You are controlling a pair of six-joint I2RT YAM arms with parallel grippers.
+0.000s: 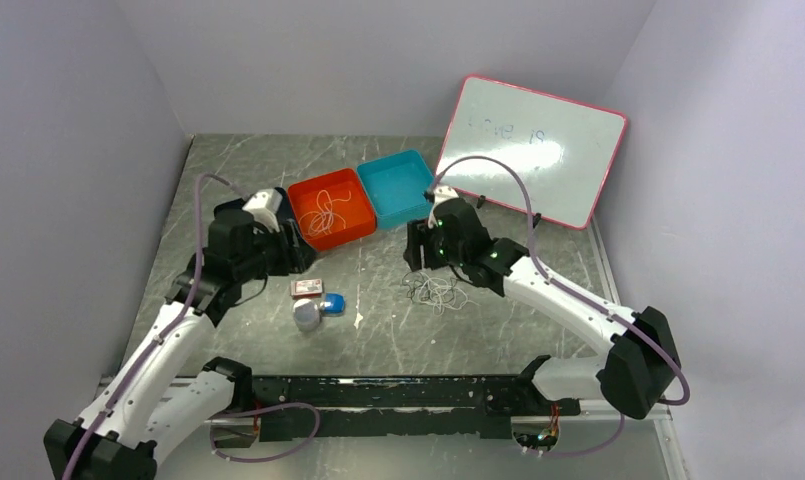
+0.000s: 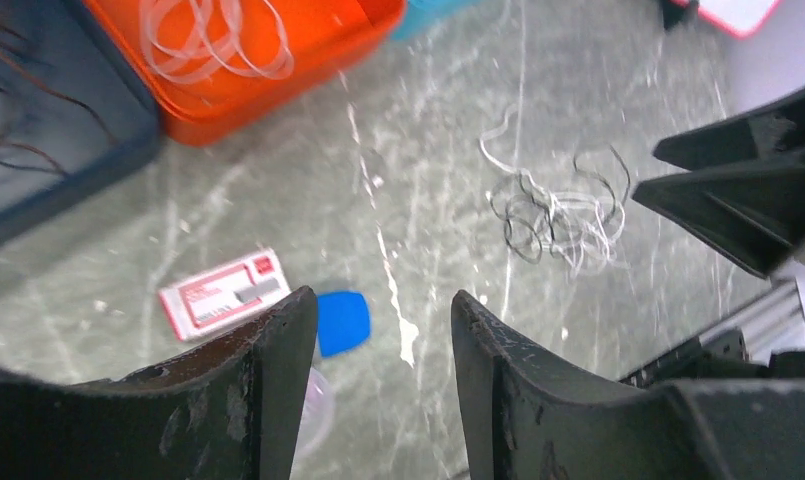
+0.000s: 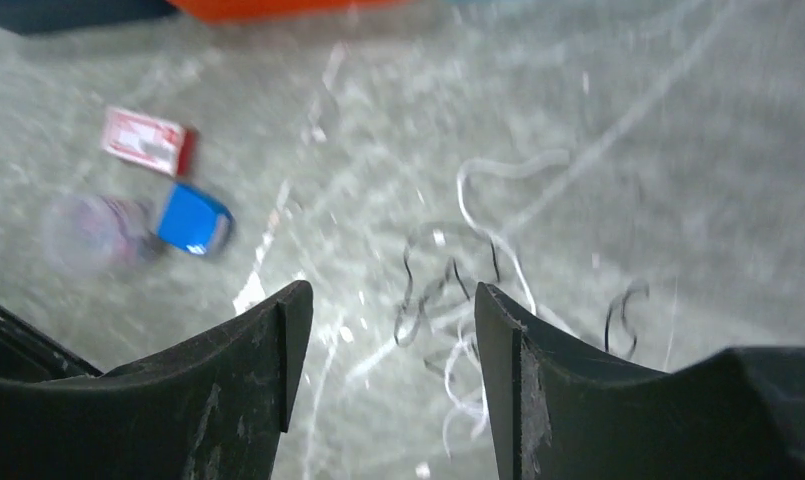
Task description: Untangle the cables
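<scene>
Top external view: the grey bench (image 1: pixel 378 345) carries a whiteboard (image 1: pixel 538 150) leaning at 1 o'clock, and an orange bin (image 1: pixel 350 236) and a teal bin (image 1: pixel 398 190) side by side at 12 o'clock. The left wrist view shows a navy bin (image 2: pixel 73 190) just at 9 o'clock of the orange one.

Sorting looks partly done. A white cable (image 1: pixel 325 208) lies coiled alone in the orange bin. Thin dark strands (image 2: pixel 18 110) lie in the navy bin. The teal bin holds nothing that I can see.

What is left is the tangle (image 1: pixel 438 291), a loose knot of white, black and grey cables on the bare bench, at 3 o'clock of centre. One white end trails out toward 11 o'clock, and the other loops cross each other closely. By my reading, several cables have yet to be pulled apart and binned.

The right end effector (image 1: pixel 415 255) hangs just at 11 o'clock of the tangle, jaws apart and holding nothing. The left end effector (image 2: pixel 383 305) sits by the orange bin, well apart from the tangle, also released and holding nothing.

A red-and-white matchbox (image 1: pixel 306 288) and a blue-capped bottle (image 1: pixel 308 315) lie at 9 o'clock of the tangle, clear of it.
</scene>
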